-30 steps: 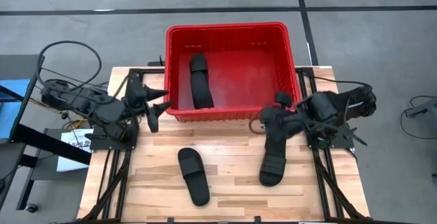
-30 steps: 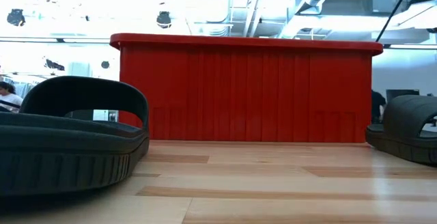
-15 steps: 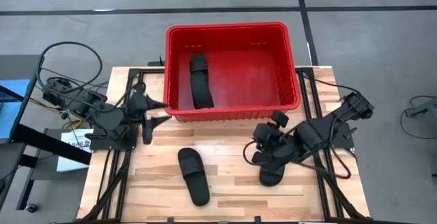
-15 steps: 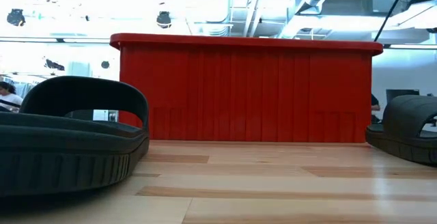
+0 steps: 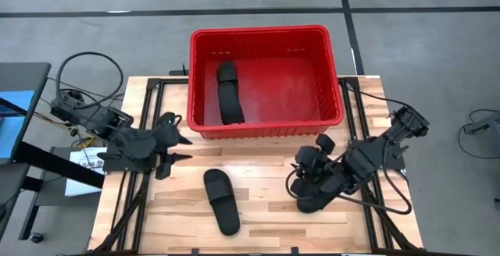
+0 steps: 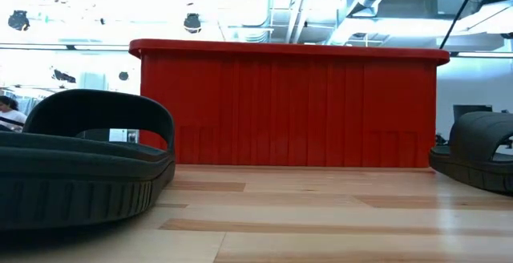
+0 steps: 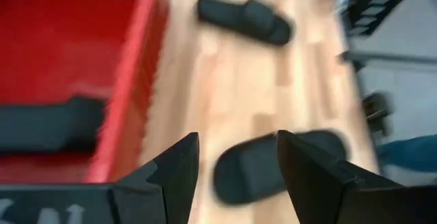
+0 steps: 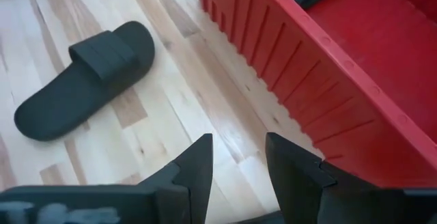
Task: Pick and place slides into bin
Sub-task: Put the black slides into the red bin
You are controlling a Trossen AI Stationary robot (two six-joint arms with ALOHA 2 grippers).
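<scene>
- Nearest the table's front edge, one slide point(image 5: 221, 200) lies flat on the wooden table point(image 5: 258, 229), untouched by either arm; it is still to be picked.
- A second slide point(image 5: 310, 201) lies on the right side of the table, mostly hidden under the right arm in the high view. In the low view its toe end point(image 6: 479, 161) rests on the wood, so I judge it not yet lifted.
- The right gripper point(image 5: 308, 165) hangs low over that right-hand slide, fingers parted, with nothing between them in the right wrist view; it looks set to take this one next.
- The left gripper point(image 5: 173, 147) hovers near the bin's front left corner, well apart from the middle slide, its fingers spread and empty.
- Farther back, the bin point(image 5: 332, 72) stands at the table's far edge, and one slide point(image 5: 228, 92) already lies inside along its left half.
- As far as the views show, one slide is in, two remain on the table, and no fourth is visible.
</scene>
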